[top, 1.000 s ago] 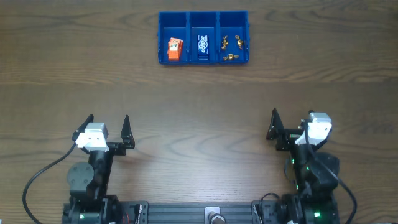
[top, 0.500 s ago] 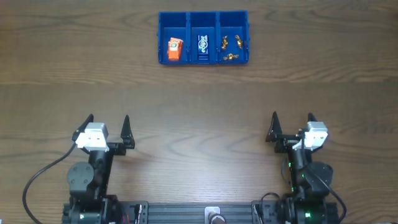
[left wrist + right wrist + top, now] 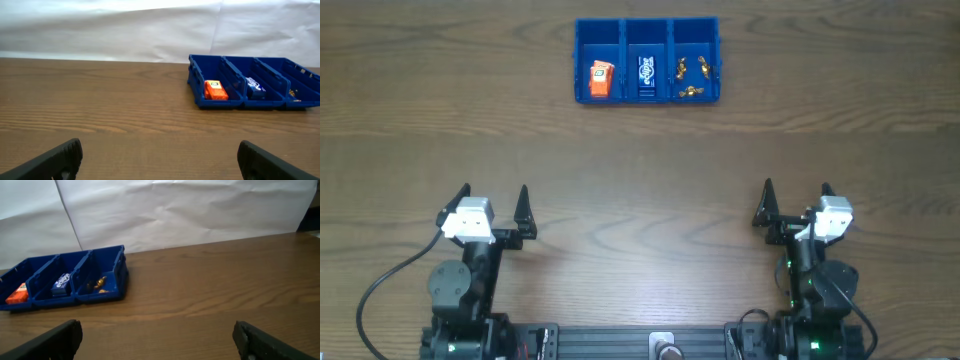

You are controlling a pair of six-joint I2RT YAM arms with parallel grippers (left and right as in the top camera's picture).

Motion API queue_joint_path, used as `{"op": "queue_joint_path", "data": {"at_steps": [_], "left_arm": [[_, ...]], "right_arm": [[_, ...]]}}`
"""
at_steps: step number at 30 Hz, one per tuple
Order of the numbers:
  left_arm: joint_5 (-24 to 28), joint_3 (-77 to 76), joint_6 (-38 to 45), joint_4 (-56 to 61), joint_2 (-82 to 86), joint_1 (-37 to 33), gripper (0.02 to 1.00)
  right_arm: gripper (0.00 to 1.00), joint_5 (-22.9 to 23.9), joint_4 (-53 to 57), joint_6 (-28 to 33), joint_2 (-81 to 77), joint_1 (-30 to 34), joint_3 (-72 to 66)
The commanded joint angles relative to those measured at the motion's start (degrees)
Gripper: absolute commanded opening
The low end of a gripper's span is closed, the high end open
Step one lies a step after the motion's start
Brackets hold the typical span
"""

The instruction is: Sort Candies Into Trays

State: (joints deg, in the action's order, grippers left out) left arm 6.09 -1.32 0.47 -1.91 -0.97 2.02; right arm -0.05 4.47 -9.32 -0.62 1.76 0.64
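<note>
Both arms are sitting close to their bases at the near edge of the wooden table (image 3: 640, 150).

- The left gripper (image 3: 494, 190) is pointing up the table, its two fingers spread wide apart and gripping nothing.
- The right gripper (image 3: 796, 187) is facing the same way. It is also gaping wide, and nothing is lying between its fingers.
- The two grippers are standing well apart from each other, with bare wood between them.

Far up the table, near the middle, a blue three-compartment tray (image 3: 620, 22) is resting flat, well apart from both grippers.

- An orange candy (image 3: 601, 80) is lying in the compartment on the left arm's side.
- A blue-wrapped candy (image 3: 646, 72) is lying in the middle compartment.
- Several gold-wrapped candies (image 3: 702, 67) are lying scattered in the compartment on the right arm's side.
</note>
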Motion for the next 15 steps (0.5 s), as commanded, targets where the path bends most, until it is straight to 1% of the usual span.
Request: {"op": "queue_joint_path", "data": {"at_steps": [1, 5, 9, 13, 14, 15], "left_arm": [[0.98, 1.01, 0.83, -2.03, 0.28, -0.22, 0.998], [0.98, 1.01, 0.83, -2.03, 0.28, -0.22, 0.998], [0.98, 1.01, 0.83, -2.03, 0.28, -0.22, 0.998], [0.98, 1.01, 0.83, -2.03, 0.28, -0.22, 0.998], [0.98, 1.01, 0.83, -2.03, 0.28, -0.24, 0.996], [0.98, 1.01, 0.83, -2.03, 0.28, -0.22, 0.998]], "right_arm": [[0.998, -0.09, 0.26, 0.63, 0.46, 0.24, -0.20], [0.998, -0.09, 0.20, 0.63, 0.46, 0.24, -0.20], [1.000, 2.82, -0.35, 2.34, 0.46, 0.24, -0.17], [1.000, 2.93, -0.61, 2.40, 0.46, 0.24, -0.17], [0.998, 2.84, -0.09, 3.08, 0.46, 0.24, -0.17], [0.998, 1.97, 0.15, 5.44, 0.46, 0.24, -0.17]]}}
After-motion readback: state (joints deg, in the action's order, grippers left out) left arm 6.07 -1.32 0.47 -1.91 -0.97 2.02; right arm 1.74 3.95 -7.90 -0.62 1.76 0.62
